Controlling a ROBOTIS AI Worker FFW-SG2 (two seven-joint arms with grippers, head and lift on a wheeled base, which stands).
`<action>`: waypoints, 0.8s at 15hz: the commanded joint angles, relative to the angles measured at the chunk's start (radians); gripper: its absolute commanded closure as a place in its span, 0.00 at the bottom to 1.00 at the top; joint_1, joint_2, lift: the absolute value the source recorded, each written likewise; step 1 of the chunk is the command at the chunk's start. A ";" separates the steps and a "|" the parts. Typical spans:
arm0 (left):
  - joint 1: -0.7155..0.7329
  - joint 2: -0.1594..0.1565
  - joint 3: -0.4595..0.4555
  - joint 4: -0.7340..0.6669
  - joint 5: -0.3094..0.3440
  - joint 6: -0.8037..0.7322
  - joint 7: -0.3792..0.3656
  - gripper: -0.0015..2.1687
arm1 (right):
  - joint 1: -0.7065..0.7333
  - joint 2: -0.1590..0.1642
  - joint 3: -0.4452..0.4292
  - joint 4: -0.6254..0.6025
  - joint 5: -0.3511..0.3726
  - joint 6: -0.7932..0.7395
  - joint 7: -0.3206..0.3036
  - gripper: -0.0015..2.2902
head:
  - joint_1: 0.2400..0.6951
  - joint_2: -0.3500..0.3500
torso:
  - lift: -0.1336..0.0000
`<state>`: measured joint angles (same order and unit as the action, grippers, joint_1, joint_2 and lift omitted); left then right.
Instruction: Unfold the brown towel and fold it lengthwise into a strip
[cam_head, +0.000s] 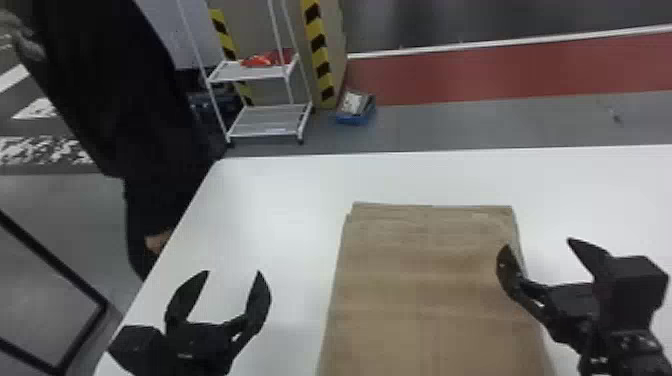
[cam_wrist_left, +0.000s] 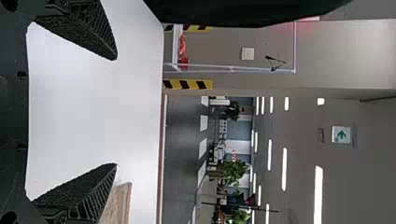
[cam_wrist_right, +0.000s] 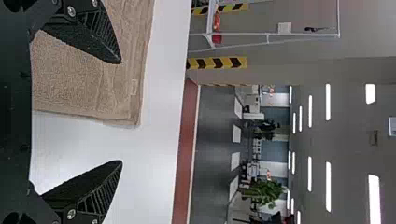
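The brown towel (cam_head: 430, 285) lay flat, seemingly doubled, the strip yet unmade; left tool (cam_head: 233, 272) and right tool (cam_head: 538, 242) gaped empty.

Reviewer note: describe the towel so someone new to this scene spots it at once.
Find the white table in the head view. Right of the left gripper, a flat, folded brown towel runs toward the robot, with a small pale tag near its far right corner. Its soft brown cloth sets it apart from the hard black grippers.
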<state>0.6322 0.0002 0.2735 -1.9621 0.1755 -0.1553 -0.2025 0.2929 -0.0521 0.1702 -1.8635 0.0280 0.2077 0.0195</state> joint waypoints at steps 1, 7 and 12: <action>-0.015 0.001 -0.002 0.011 0.001 0.010 -0.005 0.02 | -0.100 0.000 -0.004 0.084 -0.033 0.049 0.011 0.05 | 1.00 0.87 | 0.09; -0.062 0.014 -0.030 0.042 -0.005 0.053 -0.006 0.02 | -0.305 0.000 -0.004 0.307 -0.063 0.077 0.059 0.05 | 1.00 0.83 | 0.09; -0.092 0.024 -0.045 0.051 -0.011 0.081 -0.009 0.02 | -0.383 0.003 -0.001 0.426 -0.062 0.083 0.099 0.06 | 1.00 0.80 | 0.09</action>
<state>0.5477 0.0216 0.2348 -1.9151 0.1653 -0.0791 -0.2115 -0.0745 -0.0498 0.1671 -1.4664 -0.0334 0.2898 0.1128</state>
